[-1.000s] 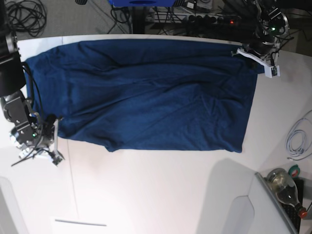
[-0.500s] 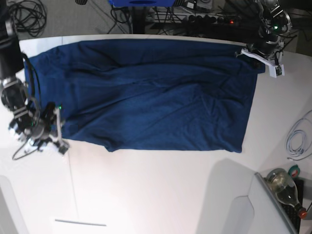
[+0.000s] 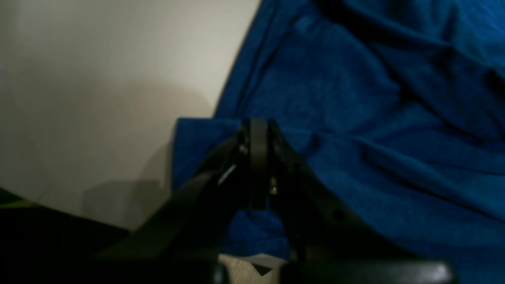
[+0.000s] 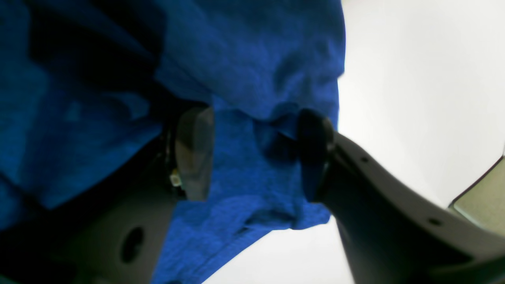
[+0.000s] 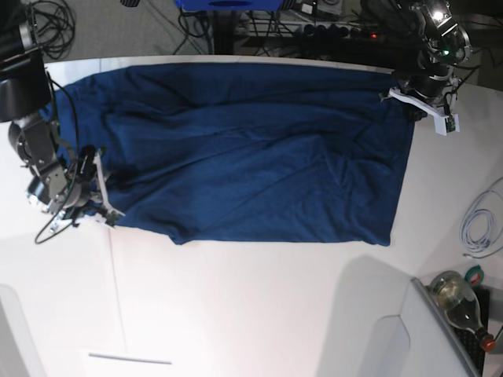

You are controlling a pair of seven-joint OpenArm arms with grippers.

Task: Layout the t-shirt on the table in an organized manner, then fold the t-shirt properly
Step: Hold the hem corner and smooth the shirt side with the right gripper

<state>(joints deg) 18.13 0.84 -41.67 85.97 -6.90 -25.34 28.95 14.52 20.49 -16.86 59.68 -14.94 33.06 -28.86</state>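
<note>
The big dark blue t-shirt (image 5: 244, 149) lies spread out on the white bench (image 5: 259, 306); it covers most of the far half of the bench, and its top edge runs close along the far edge; the cloth is not smooth, with soft folds and wrinkles running across the middle; the near edge of the shirt is a fairly straight line, and the near half of the bench in front of it is bare white.

The left gripper (image 5: 414, 104) is at the far right corner of the bench, right at the corner of the shirt; in the left wrist view its fingers (image 3: 258, 157) are pressed tight together with no gap; blue cloth sits all around them, but I cannot tell if a bit of the shirt is pinched between them.

The right gripper (image 5: 96, 203) is at the left edge of the bench, over the near left corner of the shirt; in the right wrist view its two fingers (image 4: 195, 152) stand apart with a clear gap; the blue cloth fills the space between them and lies loose, with a small bump near one fingertip; the fingers do not squeeze it.

Off to the right, near the bench's right edge, a thin white cable (image 5: 481, 224) curls in a loop; a glass bottle (image 5: 460, 306) lies in the near right corner.
</note>
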